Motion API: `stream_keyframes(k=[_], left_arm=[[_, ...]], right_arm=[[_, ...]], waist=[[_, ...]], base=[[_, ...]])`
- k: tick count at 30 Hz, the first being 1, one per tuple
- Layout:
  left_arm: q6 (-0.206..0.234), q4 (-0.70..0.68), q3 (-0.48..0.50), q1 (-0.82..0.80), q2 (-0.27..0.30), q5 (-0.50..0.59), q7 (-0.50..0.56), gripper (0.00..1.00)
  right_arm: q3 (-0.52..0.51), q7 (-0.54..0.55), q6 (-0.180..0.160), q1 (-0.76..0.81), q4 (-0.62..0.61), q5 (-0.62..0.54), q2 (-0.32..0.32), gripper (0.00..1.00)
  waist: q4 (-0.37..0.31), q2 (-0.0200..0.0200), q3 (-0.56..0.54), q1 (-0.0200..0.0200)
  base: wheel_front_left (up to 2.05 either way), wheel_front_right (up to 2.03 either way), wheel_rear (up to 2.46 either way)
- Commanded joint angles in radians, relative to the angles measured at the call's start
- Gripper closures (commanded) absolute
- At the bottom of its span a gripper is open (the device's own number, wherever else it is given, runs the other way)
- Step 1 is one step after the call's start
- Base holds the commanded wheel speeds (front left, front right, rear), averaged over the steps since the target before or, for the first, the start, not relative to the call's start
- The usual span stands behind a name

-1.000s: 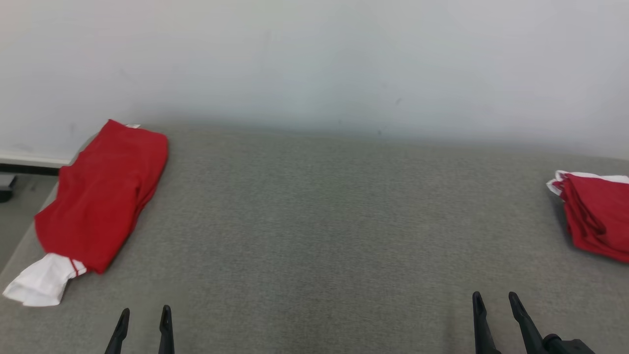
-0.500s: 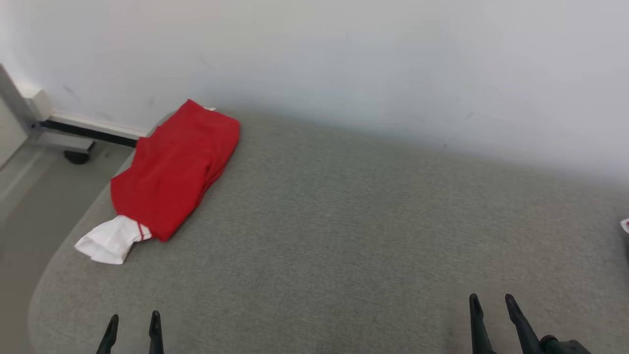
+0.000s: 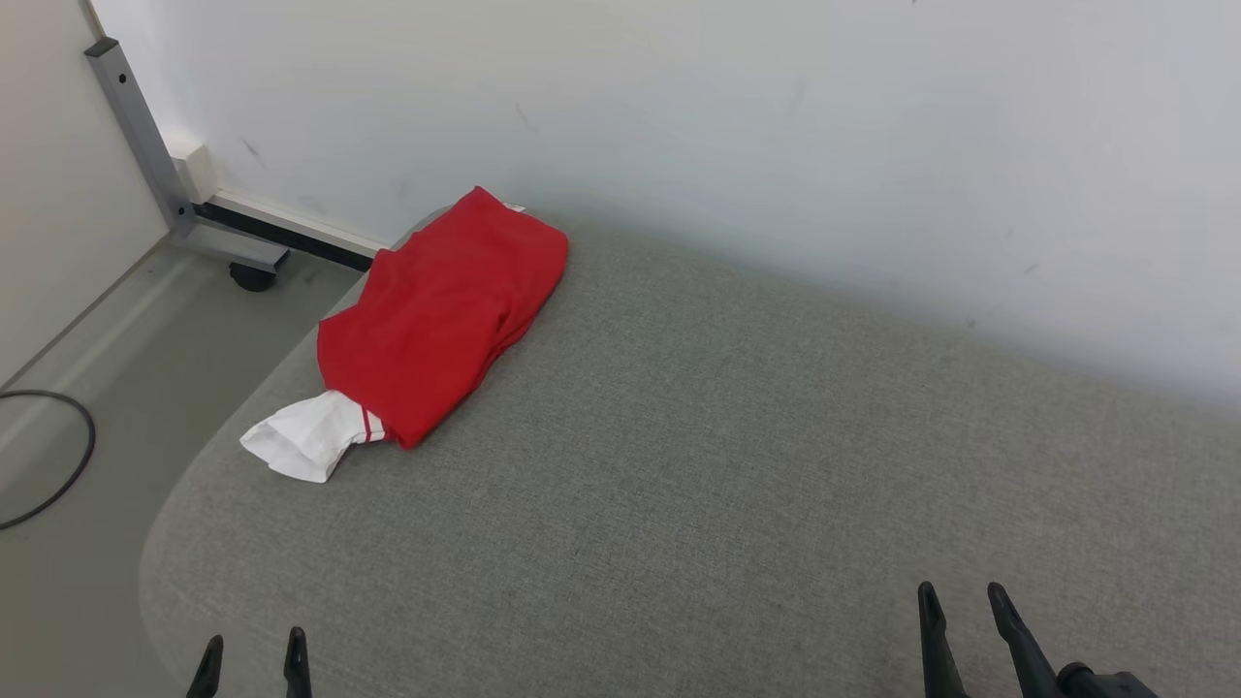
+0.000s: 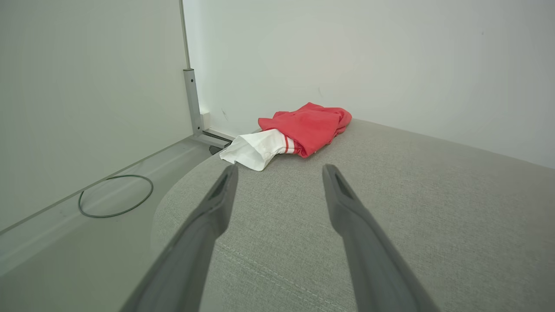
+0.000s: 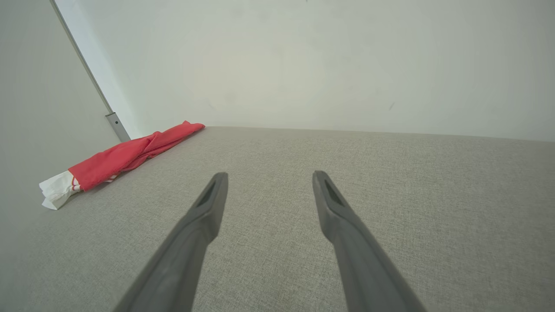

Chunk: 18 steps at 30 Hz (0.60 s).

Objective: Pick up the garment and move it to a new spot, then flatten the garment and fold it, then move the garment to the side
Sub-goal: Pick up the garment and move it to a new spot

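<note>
Head view: your camera has swung left (nothing on it has moved), bringing the red garment [image 3: 441,320] at the far-left corner of the surface [image 3: 679,465] nearer centre. Left wrist view: left end effector [image 4: 279,171] open, empty, aimed at it. Right wrist view: right end effector [image 5: 266,175] open too, well apart from it; pickup comes next.
</note>
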Motion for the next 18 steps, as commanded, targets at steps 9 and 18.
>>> stream_keyframes(k=[9,18], left_arm=[[0.002,0.005,0.026,0.011,0.001,-0.005,-0.003,0.00],[0.002,0.017,0.033,-0.037,0.013,-0.021,-0.003,0.00]], right_arm=[[0.015,0.000,-0.002,-0.016,0.011,0.001,0.002,0.00],[0.030,0.000,-0.002,-0.005,0.003,-0.005,0.001,0.00]], waist=[[0.008,0.0000,0.001,0.0000],[-0.032,0.0000,0.010,0.0000]], base=[[0.00,0.00,0.00],[0.00,0.00,0.00]])
